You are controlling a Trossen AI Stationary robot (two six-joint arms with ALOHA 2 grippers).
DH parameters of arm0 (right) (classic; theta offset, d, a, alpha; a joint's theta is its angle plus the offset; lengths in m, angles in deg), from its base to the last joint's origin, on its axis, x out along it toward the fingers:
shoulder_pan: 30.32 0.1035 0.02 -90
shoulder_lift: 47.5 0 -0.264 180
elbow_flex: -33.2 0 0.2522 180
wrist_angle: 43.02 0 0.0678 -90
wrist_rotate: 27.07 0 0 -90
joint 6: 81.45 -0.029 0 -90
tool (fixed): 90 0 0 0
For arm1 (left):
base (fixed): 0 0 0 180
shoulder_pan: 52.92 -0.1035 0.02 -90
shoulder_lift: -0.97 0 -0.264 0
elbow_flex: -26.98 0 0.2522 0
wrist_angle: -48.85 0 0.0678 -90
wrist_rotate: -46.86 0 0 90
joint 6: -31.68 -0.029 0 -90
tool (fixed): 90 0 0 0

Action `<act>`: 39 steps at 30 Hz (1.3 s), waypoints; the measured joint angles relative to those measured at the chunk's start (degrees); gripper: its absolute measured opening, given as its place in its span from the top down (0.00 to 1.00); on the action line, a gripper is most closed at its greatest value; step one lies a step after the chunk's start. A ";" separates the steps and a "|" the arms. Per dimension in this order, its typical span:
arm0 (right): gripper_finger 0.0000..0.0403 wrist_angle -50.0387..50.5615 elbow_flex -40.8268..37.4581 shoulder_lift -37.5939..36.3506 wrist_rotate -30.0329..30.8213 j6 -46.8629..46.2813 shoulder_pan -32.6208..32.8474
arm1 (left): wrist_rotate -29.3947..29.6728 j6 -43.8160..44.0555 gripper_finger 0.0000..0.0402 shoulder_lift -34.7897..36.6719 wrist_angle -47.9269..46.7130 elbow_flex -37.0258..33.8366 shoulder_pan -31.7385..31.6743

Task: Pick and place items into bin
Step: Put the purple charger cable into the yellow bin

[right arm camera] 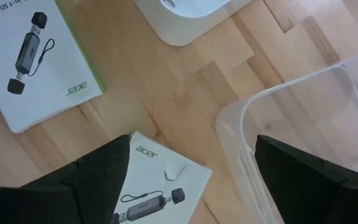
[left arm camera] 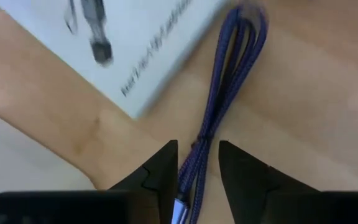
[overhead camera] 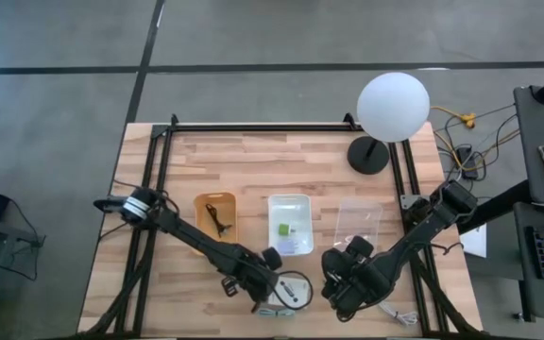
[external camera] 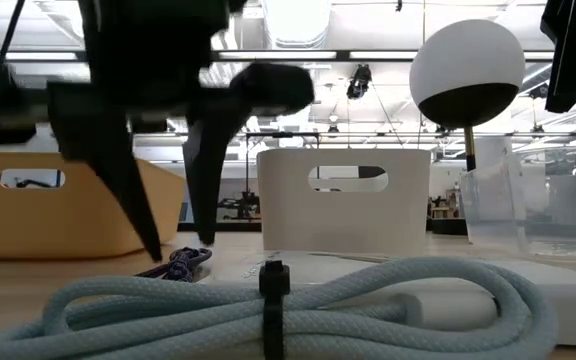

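My left gripper point(left arm camera: 199, 165) is open near the table's near edge, tips down at the wood. Its two fingers stand on either side of the purple strap point(left arm camera: 229, 68), which lies looped flat on the table; I see no touch. A white card point(left arm camera: 129, 37) with a dark printed object lies beside the strap. My right gripper point(right arm camera: 194, 174) is wide open above a second white card point(right arm camera: 160, 186), with another card point(right arm camera: 36, 62) farther off. A coiled grey cable point(external camera: 268, 300) with a black tie lies at the near edge. A tiny green block point(overhead camera: 282, 228) sits in the white bin point(overhead camera: 289, 198).
The orange bin point(overhead camera: 201, 222) holds a dark cable point(overhead camera: 215, 219). The clear bin point(right arm camera: 303, 112) stands right of the white one point(right arm camera: 191, 22), close to my right gripper. A lamp with a white globe point(overhead camera: 393, 106) stands at the far right. Bare wood lies toward the far edge.
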 joint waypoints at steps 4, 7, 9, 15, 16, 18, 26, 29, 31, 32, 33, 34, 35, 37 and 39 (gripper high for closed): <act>0.18 0.01 0.00 0.00 0.00 0.11 0.00 | 0.10 0.00 0.70 -0.04 0.46 -1.84 0.00; 0.18 0.01 0.00 0.00 0.00 0.21 0.00 | 0.20 0.05 0.68 0.05 0.87 -2.36 0.00; 0.18 0.03 0.00 0.00 0.02 0.22 0.00 | 0.22 0.11 0.68 0.05 1.04 -2.36 0.00; 0.18 0.01 0.00 0.00 0.46 0.22 0.00 | -0.56 0.22 0.78 0.05 1.38 -2.34 -0.11; 0.18 0.01 0.00 0.00 0.46 0.16 0.00 | -1.05 0.26 0.81 0.05 1.44 -2.48 -0.11; 0.18 -0.01 0.00 0.00 0.46 -0.10 0.00 | -1.77 0.35 0.87 0.00 1.35 -2.61 -0.11; 0.18 -0.05 0.00 0.00 0.48 -1.32 0.00 | -1.80 8.68 0.98 0.04 -1.42 -2.09 -0.11; 0.18 -0.01 0.00 0.00 0.54 -1.30 0.00 | -1.42 19.25 0.98 1.06 -6.91 0.38 -0.09; 0.18 -0.02 -0.06 0.00 0.68 -1.14 -0.02 | -1.40 31.59 0.98 3.32 -8.85 2.64 -0.14; 0.18 -0.01 -0.15 0.00 0.72 -1.11 -0.02 | -1.48 38.67 0.98 4.94 -10.43 3.64 -0.31; 0.18 -0.06 -0.27 0.00 0.78 -1.14 -0.03 | -1.69 46.03 0.98 6.76 -11.74 4.17 -0.40; 0.18 -0.04 -0.46 0.00 0.88 -1.26 -0.08 | -1.69 52.84 0.98 8.53 -12.31 4.27 -0.43; 0.18 0.01 -0.67 0.00 0.94 -1.47 -0.11 | -1.80 59.12 0.98 10.38 -12.39 4.12 -0.46; 0.18 -0.07 -1.04 0.00 1.11 -1.78 -0.21 | -1.51 70.66 0.98 14.36 -12.37 3.14 -0.44; 0.18 -0.15 -1.51 0.00 1.14 -1.81 -0.41 | 0.77 80.04 0.98 19.31 -13.00 1.41 -0.44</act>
